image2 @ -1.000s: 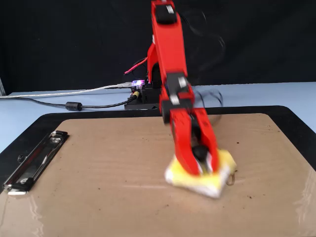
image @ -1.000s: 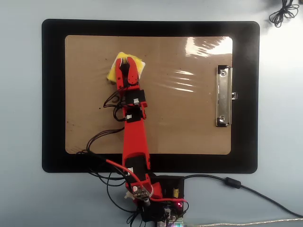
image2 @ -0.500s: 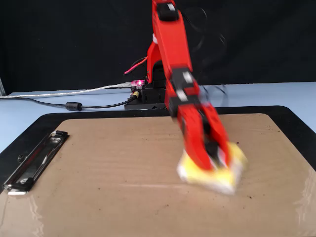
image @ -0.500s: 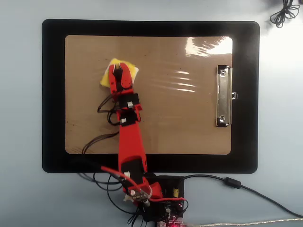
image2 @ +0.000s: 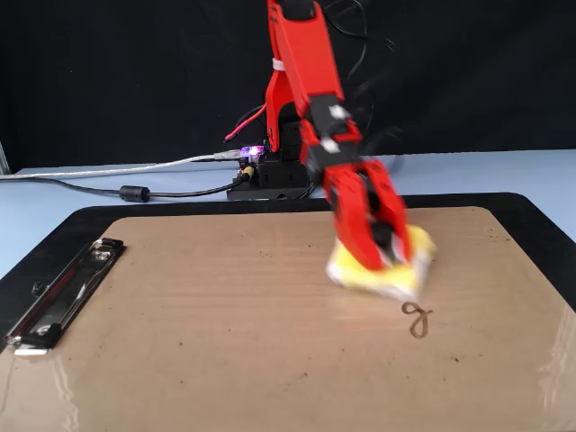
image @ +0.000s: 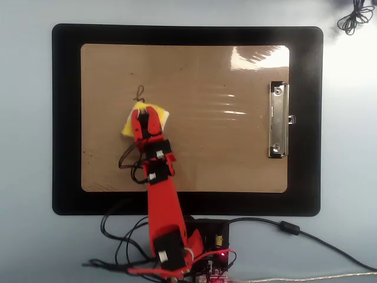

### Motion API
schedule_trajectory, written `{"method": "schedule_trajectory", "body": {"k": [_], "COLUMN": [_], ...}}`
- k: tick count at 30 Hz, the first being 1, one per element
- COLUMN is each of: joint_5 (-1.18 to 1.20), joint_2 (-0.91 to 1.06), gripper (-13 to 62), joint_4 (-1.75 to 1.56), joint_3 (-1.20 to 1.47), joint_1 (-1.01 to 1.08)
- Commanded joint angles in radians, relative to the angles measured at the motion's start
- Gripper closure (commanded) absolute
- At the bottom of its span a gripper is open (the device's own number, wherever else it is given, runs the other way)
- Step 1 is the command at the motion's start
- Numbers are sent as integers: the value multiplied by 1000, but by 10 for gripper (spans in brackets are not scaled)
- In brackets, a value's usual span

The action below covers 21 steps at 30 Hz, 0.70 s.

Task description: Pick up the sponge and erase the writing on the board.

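The table [image: 23,247] is pale blue. A black mat [image: 65,118] lies on it and reaches close to the far edge in the overhead view. The brown board [image: 235,159] lies on the mat and covers most of it. Its metal clip [image: 278,119] is at the right end in the overhead view, and at the left end in the fixed view [image2: 63,290].

The red arm [image: 162,203] stands at the near edge of the table in the overhead view and reaches over the left half of the board. A black cable [image: 306,233] runs from its base toward the right edge of the table.

The gripper [image: 143,114] presses the yellow sponge [image: 158,111] on the board, with 1 jaw on each side of it, so it is closed around the sponge. In the fixed view the gripper [image2: 378,256] and the sponge [image2: 416,243] are blurred.

Of the writing [image: 139,92] only 1 small dark loop remains, just beside the sponge, toward the far edge of the table in the overhead view. In the fixed view this loop [image2: 417,318] is in front of the sponge.
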Motion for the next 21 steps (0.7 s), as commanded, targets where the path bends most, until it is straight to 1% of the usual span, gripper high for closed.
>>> {"method": "schedule_trajectory", "body": {"k": [1,2,4,5,6,9,10,11,12,14,18,19,20,21], "joint_5": [-14,-14,-17,-17,-25,-52,-78,-104,-110,-107,-46,-34,-21,-11], "joint_2": [-219,-262,-238,-166,-28,307,379,405,379,212,-285,-337,-351,-331], "gripper": [573,573,572,572,573,572,572,572,572,572,572,572,573,572], "joint_4": [-5,2,44,63,75,78,77,75,75,49,55,58,67,84], "joint_3": [-238,-318,-285,-207,-57,302,370,399,393,241,-356,-449,-477,-439], "joint_1": [5,17,17,14,2,-94,-112,-123,-123,-110,-6,6,11,9]}}
